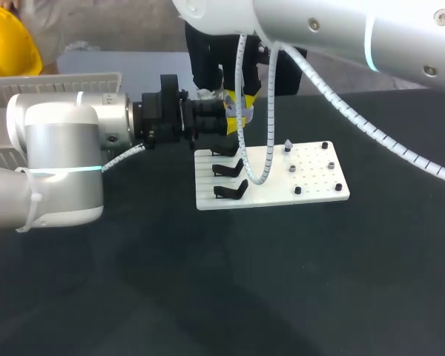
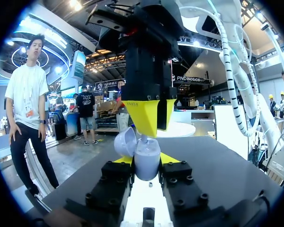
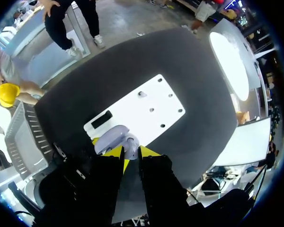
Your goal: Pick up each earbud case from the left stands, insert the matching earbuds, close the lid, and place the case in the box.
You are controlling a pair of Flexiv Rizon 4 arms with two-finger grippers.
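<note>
My left gripper [image 1: 224, 123] is shut on a pale lavender earbud case [image 2: 146, 160], holding it above the back left of the white board [image 1: 274, 189]. The case's lid [image 2: 125, 142] stands open. My right gripper [image 2: 145, 133] comes down from above, shut on a small white earbud [image 2: 143, 139] right at the mouth of the case. In the right wrist view the open case [image 3: 111, 138] and the earbud [image 3: 131, 142] lie just ahead of my right gripper [image 3: 131, 152]. Three empty black stands [image 1: 230, 191] sit on the board's left side.
The board's right half carries small black pegs [image 1: 331, 165] and one more pale earbud [image 1: 288, 144]. A grey slatted bin [image 1: 59, 83] stands at the table's back left, behind my left arm. The right arm's white cable loop [image 1: 256, 174] hangs over the board.
</note>
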